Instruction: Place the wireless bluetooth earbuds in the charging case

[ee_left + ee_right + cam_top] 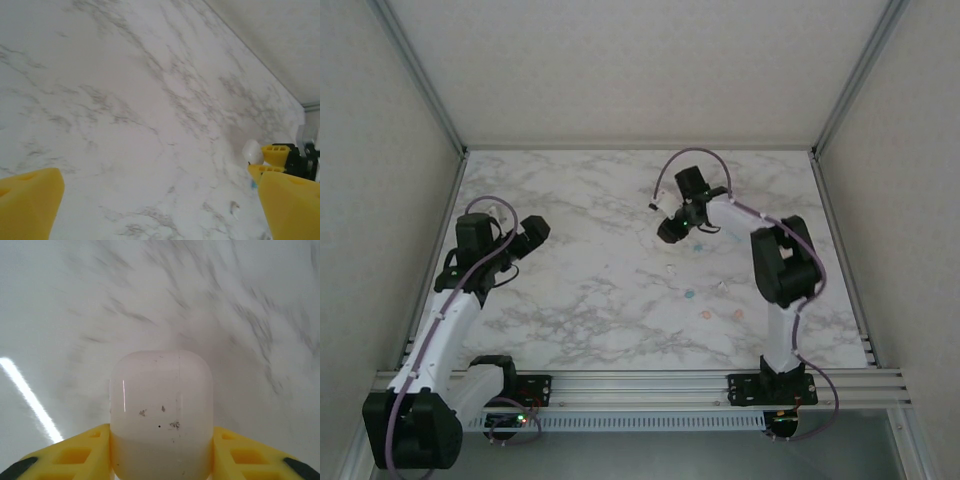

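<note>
A white charging case [161, 395] sits clamped in the right end effector [161, 434] — tiny white, teal and pink earbuds [688, 295] lie loose on the tabletop [570, 300] near the case — and the left end effector [160, 200] has its fingers far apart.

No words to read here.

No letters, numbers or signs can be read anywhere. The white case [160, 415] has only a few tiny dark specks and a thin line on it, and these are not writing. The yellow fingers [75, 455] beside it are plain. The counter [590, 290] has only grey marble swirls. The black parts at the near edge of the counter are too small to tell if anything is printed on them.
</note>
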`<state>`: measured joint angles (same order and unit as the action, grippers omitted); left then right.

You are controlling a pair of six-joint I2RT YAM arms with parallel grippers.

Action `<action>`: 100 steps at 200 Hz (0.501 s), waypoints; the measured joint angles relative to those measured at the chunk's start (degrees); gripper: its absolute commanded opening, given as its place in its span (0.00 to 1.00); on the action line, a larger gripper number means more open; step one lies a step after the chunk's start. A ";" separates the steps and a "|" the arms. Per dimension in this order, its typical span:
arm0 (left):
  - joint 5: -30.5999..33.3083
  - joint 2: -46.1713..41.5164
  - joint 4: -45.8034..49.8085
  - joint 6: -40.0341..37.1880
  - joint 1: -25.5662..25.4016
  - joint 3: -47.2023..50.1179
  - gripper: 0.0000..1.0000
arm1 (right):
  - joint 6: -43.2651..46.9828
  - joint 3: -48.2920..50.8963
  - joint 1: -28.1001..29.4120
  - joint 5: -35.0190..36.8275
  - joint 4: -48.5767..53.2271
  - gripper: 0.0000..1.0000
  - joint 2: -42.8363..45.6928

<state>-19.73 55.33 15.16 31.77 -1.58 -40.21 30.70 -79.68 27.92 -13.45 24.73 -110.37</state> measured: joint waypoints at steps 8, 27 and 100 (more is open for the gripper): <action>-1.20 0.26 -0.63 0.74 -0.70 -0.61 0.93 | -0.13 2.67 1.99 -0.28 -1.77 0.40 4.96; -3.43 1.20 -2.01 1.90 -2.93 -2.78 0.88 | 0.00 8.02 5.66 -1.11 -7.37 0.40 16.28; -11.63 7.26 -10.71 3.15 -18.80 -14.16 0.76 | 6.25 21.38 11.63 0.04 -20.98 0.41 38.99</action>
<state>-31.35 62.59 4.45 34.92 -20.38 -54.37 36.95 -58.30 39.55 -13.41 3.75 -71.37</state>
